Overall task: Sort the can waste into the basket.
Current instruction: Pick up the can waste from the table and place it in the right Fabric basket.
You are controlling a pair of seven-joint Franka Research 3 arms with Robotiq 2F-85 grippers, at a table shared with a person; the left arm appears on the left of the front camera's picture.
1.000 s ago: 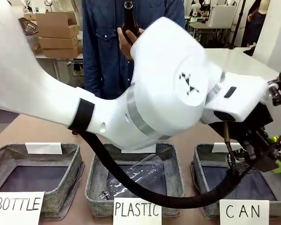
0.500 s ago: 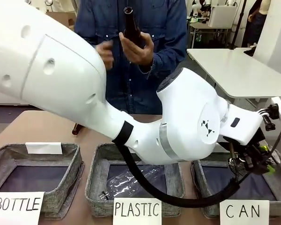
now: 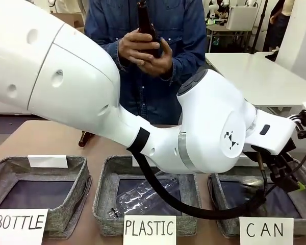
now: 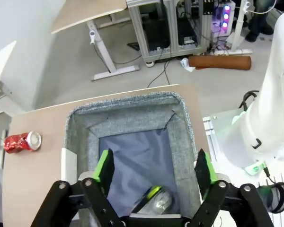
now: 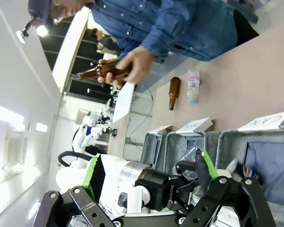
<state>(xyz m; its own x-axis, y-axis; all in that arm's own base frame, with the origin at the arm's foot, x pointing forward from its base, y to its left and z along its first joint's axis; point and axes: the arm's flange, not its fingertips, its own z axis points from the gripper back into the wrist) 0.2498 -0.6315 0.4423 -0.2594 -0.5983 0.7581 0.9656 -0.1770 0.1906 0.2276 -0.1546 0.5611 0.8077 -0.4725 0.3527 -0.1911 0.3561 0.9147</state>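
The black can (image 4: 157, 202) shows slightly blurred inside the basket (image 4: 128, 101), over its dark lining, directly below your left gripper (image 4: 153, 163), whose fingers stand apart with nothing between them. Your left wrist view also gives you the dented red can (image 4: 21, 142) on the bench (image 4: 33, 189), beside the basket and apart from it. Your right gripper (image 5: 147, 165) is spread wide and holds nothing. Beyond it, a person's hand (image 5: 132, 66) grips a brown bottle (image 5: 92, 72).
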